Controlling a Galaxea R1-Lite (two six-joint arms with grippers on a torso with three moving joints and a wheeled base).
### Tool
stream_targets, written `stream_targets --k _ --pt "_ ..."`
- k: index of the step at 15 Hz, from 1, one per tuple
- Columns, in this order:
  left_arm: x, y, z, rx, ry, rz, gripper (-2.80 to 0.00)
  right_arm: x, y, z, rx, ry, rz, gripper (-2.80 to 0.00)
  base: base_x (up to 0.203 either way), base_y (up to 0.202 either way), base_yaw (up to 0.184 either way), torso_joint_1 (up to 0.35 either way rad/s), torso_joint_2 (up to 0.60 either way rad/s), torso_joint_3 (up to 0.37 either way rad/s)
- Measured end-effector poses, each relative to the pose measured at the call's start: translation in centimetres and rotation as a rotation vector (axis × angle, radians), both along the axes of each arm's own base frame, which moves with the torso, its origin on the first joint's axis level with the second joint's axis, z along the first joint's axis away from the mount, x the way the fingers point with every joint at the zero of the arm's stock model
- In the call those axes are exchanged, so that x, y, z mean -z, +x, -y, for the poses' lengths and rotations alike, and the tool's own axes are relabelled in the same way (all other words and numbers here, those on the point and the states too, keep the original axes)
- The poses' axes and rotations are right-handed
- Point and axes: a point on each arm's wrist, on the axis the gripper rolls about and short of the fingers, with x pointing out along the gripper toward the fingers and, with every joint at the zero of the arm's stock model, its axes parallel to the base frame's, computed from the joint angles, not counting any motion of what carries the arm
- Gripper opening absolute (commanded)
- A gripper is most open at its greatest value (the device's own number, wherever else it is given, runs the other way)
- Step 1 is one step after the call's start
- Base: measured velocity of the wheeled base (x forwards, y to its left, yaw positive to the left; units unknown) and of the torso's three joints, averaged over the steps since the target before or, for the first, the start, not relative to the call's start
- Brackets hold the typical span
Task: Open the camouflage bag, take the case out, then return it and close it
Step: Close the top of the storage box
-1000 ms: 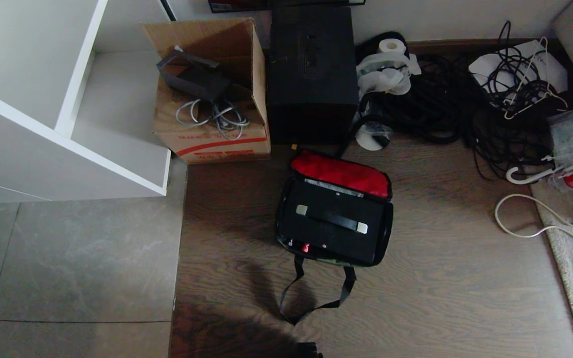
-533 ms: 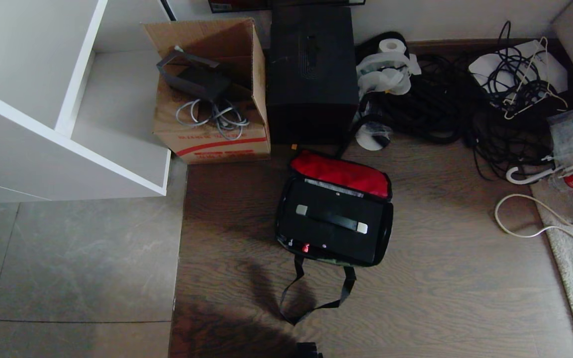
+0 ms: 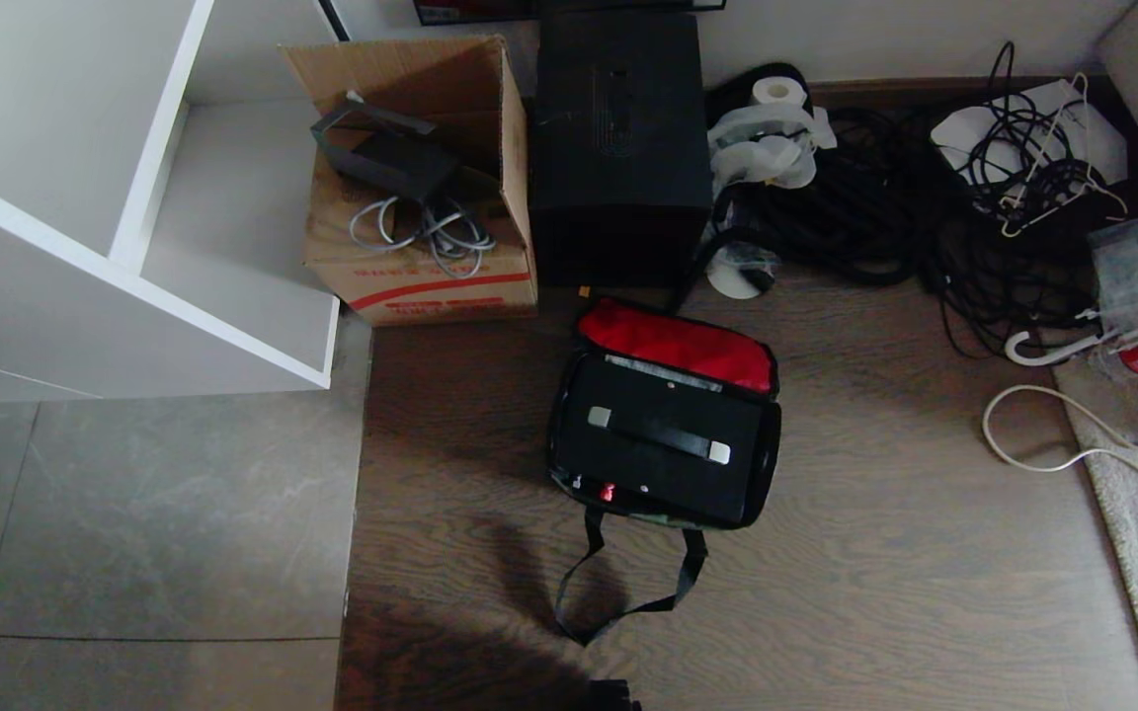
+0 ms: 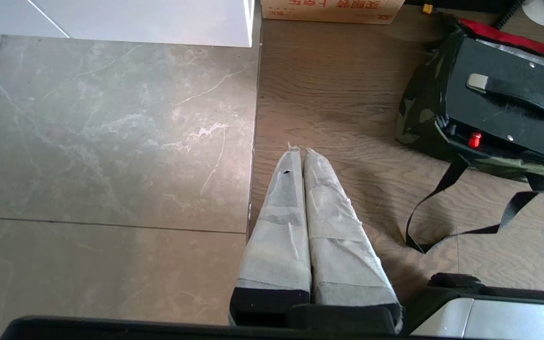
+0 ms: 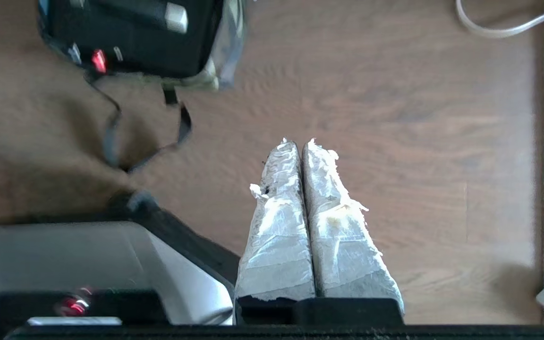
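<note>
The camouflage bag (image 3: 663,425) lies open on the wood floor (image 3: 875,553), its red-lined lid folded back. The flat black case (image 3: 663,444) sits inside it. The left gripper (image 4: 299,151) and right gripper (image 5: 296,142) are both closed and empty, over the floor near the bag.

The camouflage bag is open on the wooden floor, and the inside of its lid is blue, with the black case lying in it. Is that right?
Not quite. In the head view the lid lining of the camouflage bag is red, not blue. The rest holds: the bag lies open on the wooden floor with the black case inside it.
</note>
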Motion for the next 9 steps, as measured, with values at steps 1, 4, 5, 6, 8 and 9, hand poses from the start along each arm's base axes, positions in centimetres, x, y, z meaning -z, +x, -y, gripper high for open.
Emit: stream_targets --k 1,4,5,6,8,9 --pt "0.0 0.0 0.0 0.0 0.0 0.0 -2.8 -2.0 0.8 0.0 -0.001 0.014 -0.016 -2.8 0.0 0.0 0.0 0.0 0.0 0.0" --pt "0.0 0.0 0.0 0.0 0.0 0.0 -2.8 -8.6 4.3 -0.1 0.005 0.108 -0.067 -2.8 0.0 0.0 0.0 0.0 0.0 0.0" --pt "0.0 0.0 0.0 0.0 0.0 0.0 -2.8 -10.1 6.0 -0.1 0.012 0.15 -0.108 -2.8 0.0 0.0 0.0 0.0 0.0 0.0" --pt "0.0 0.0 0.0 0.0 0.0 0.0 -2.8 -11.5 7.7 -0.2 0.024 0.2 -0.137 -2.8 0.0 0.0 0.0 0.0 0.0 0.0" --pt "0.0 0.0 0.0 0.0 0.0 0.0 -2.8 -13.1 11.7 -0.4 0.062 0.315 -0.205 -2.8 0.0 0.0 0.0 0.0 0.0 0.0" --pt "0.0 0.0 0.0 0.0 0.0 0.0 -2.8 -13.3 13.9 -0.5 0.083 0.367 -0.243 -2.8 0.0 0.0 0.0 0.0 0.0 0.0"
